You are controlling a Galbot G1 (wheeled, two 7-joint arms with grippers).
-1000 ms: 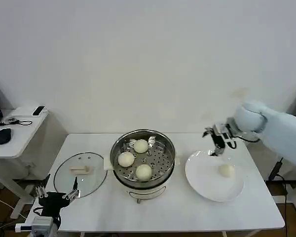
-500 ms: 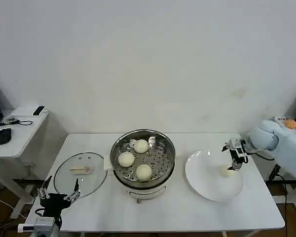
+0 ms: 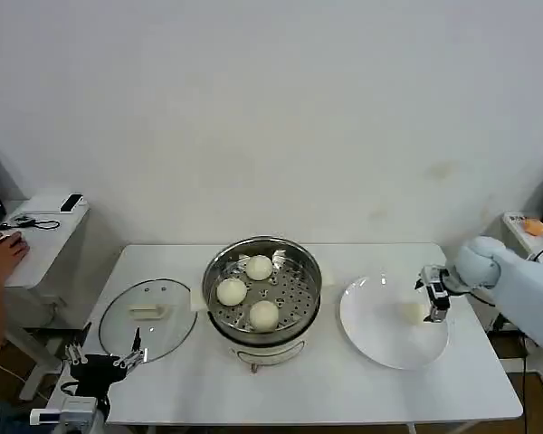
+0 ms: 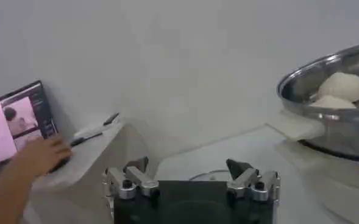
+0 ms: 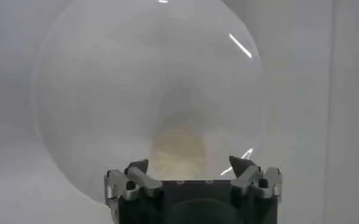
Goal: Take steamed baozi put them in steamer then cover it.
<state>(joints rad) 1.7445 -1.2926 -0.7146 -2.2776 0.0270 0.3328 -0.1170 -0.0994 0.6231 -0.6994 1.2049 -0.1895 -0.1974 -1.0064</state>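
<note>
The shiny steamer (image 3: 300, 262) stands mid-table with three cream-white baozi (image 3: 259, 268) on its perforated tray. A fourth baozi (image 3: 412, 312) lies on the white plate (image 3: 380, 339) at the right. My right gripper (image 3: 434, 303) hangs low at this bun's right side, open. In the right wrist view the baozi (image 5: 178, 149) lies just ahead of the right gripper (image 5: 188, 165), between the spread fingertips (image 5: 138, 167) and not touched. My left gripper (image 3: 104, 362) waits open at the table's front left corner; from the left wrist view, the left gripper (image 4: 187, 165) faces the back wall, with the steamer (image 4: 337, 131) off to its right.
A round glass lid (image 3: 147, 316) lies flat on the table left of the steamer. A small side table (image 3: 36, 235) with devices stands beyond the table's left edge. Bare tabletop runs along the front edge.
My right gripper has moved from behind the plate's back rim rightward and down to the baozi on the plate. The left gripper has stayed put.
</note>
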